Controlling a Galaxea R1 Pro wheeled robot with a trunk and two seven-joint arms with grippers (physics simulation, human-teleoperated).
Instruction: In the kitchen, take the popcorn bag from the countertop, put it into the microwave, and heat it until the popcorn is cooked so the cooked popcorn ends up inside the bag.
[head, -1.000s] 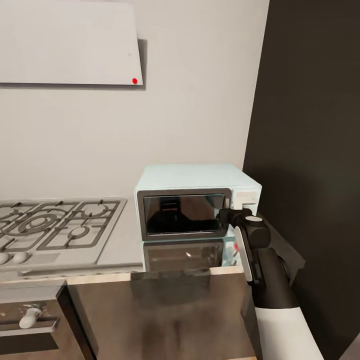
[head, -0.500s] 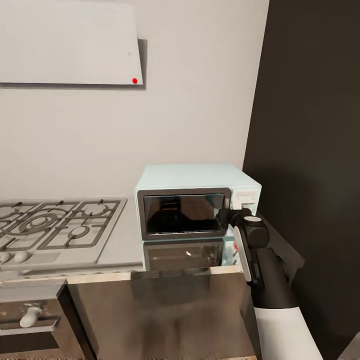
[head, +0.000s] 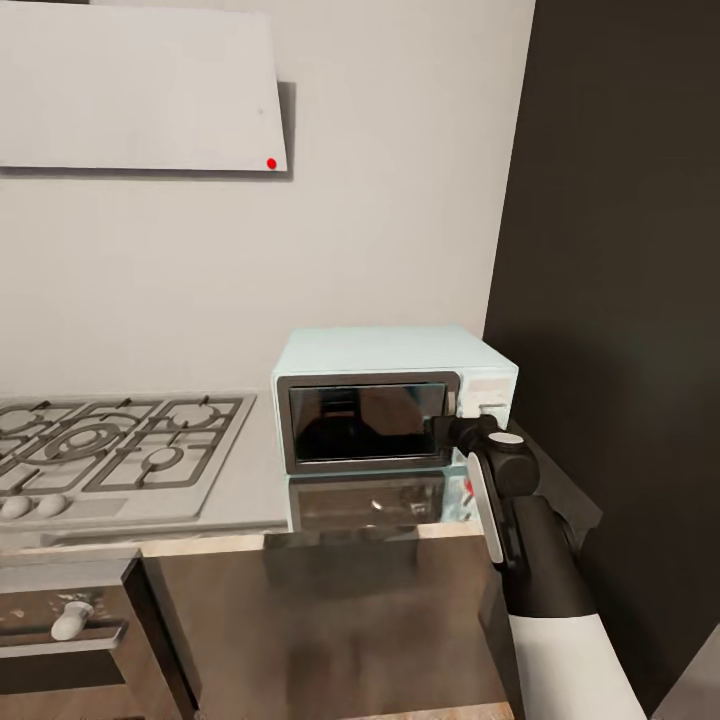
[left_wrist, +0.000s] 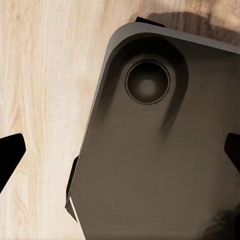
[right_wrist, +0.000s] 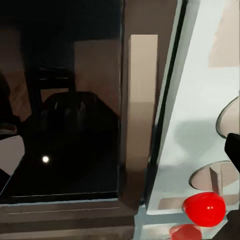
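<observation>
The pale mint-blue microwave stands on the glossy grey countertop against the wall, its dark glass door facing me. My right gripper is up against the door's right edge. In the right wrist view the right gripper is close to the beige door handle, beside the side panel with its red indicator dot; one dark fingertip shows far out at the side, so it reads as open. My left gripper hangs open over the wooden floor. The popcorn bag and popcorn are out of view.
A grated gas hob lies left of the microwave, with an oven front and knob below it. A tall dark panel rises close to the right of the microwave. A white hood hangs above. My own grey base is under the left gripper.
The whole head picture has shifted slightly, so the camera moved. My right gripper stays at the microwave door's right edge, edged a touch to the left.
</observation>
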